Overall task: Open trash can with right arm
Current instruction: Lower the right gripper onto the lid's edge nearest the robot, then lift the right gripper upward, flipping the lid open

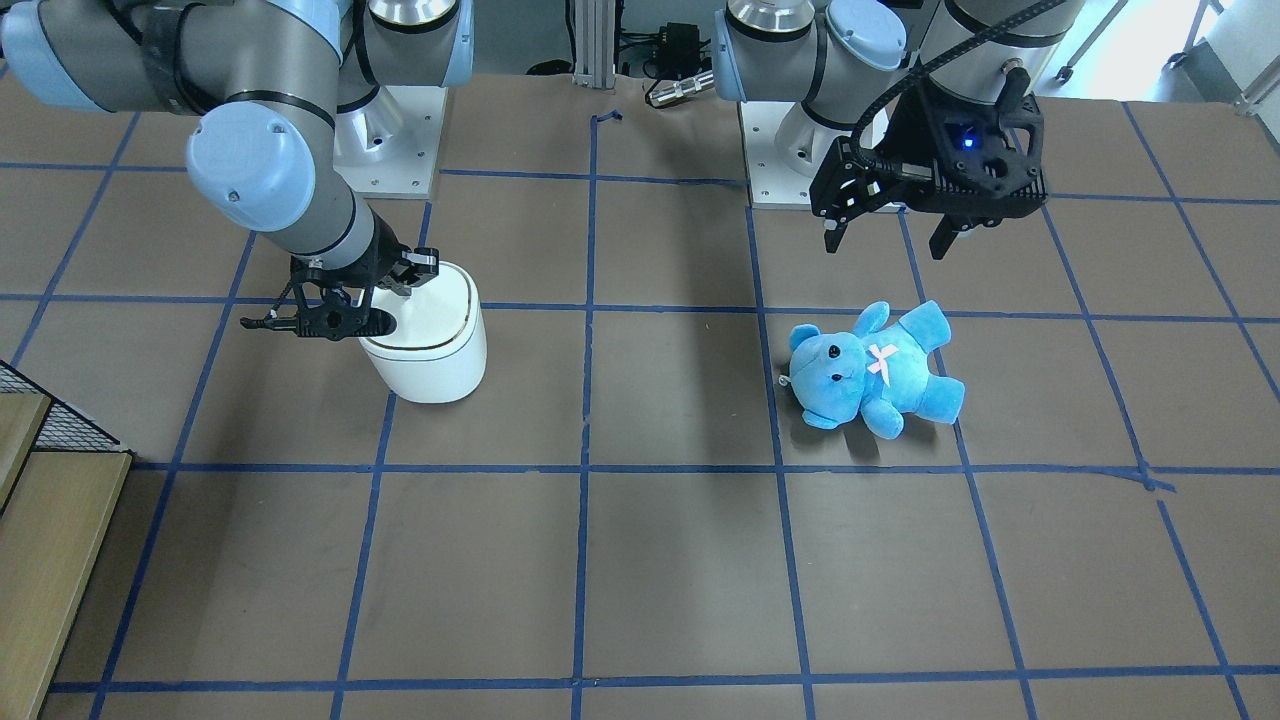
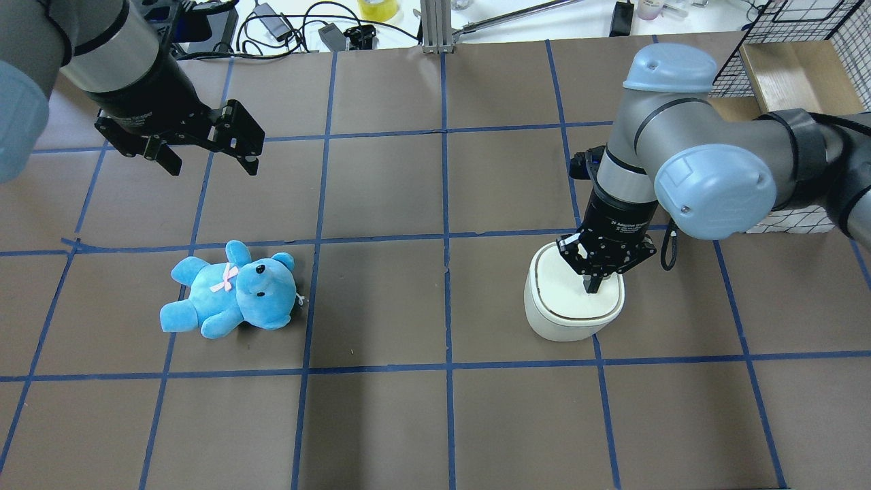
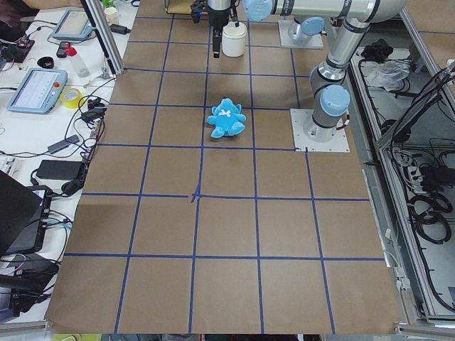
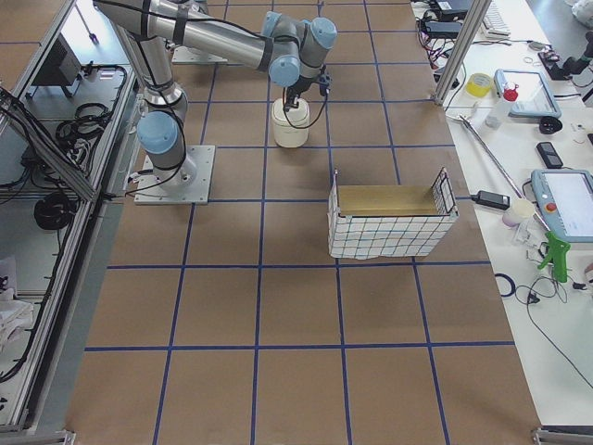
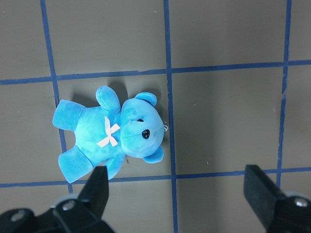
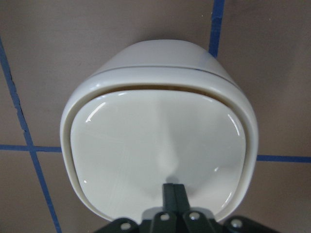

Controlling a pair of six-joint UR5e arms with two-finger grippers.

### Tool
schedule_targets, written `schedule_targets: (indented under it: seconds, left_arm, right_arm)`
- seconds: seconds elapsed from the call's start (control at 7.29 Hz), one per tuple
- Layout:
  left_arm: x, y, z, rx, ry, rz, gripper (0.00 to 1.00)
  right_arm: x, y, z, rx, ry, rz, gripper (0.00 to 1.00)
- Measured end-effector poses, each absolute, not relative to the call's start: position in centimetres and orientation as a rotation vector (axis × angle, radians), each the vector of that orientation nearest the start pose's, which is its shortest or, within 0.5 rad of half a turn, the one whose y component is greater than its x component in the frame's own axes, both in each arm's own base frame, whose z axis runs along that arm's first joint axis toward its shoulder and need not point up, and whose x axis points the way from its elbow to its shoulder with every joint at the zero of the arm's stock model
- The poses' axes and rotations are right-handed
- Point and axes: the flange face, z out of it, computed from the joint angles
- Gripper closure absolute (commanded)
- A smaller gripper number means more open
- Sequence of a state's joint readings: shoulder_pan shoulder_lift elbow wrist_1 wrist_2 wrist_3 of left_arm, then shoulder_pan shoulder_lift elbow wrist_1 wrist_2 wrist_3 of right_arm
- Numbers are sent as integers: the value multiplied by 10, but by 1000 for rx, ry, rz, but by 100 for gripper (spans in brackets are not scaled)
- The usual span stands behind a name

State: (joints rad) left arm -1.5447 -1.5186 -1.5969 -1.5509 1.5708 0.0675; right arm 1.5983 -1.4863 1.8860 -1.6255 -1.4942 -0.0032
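Currently the trash can [image 2: 552, 321] stands upright on the table [image 2: 435, 422], on the robot's right side, well apart from the blue teddy bear [image 2: 231, 296]. Its lid [image 6: 155, 145] lies flat and closed.

The right claw [image 2: 592, 287] points down at a slant with its fingers [image 6: 173, 194] pressed together, holding nothing. The tips appear to touch the lid near the rim closest to the wrist.

The left claw [image 2: 212, 167] hangs wide open and empty above the table, just beyond the bear.

Probable faults:
- Contact is close to the rim, so a downward push may tip or shift the unsecured can.
- The lid looks glossy, so the narrow tips may slide off.
- If this edge is the hinge side, pressing may not release the lid.
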Motion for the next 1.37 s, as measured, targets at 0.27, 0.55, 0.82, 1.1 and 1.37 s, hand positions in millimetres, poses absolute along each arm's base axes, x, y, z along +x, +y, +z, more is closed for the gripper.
schedule_targets:
  seconds: [0.27,0.55,0.82,1.1,1.37]
  left_arm:
    - [-121,-477,502,65,3138,-72,0]
    - [-121,-477,502,65,3139,-72,0]
    - [-121,-477,502,65,3138,-72,0]
    - [-121,-477,502,65,3139,-72,0]
    - [-121,-477,502,65,3138,-72,0]
  right_arm:
    - [153,-453,304,-11,3030,537,100]
    - [152,-453,299,21,3039,554,100]
    - [152,-455,299,82,3049,557,100]
    - [151,-461,317,117,3067,536,100]
    - [151,-470,355,121,3071,551,100]
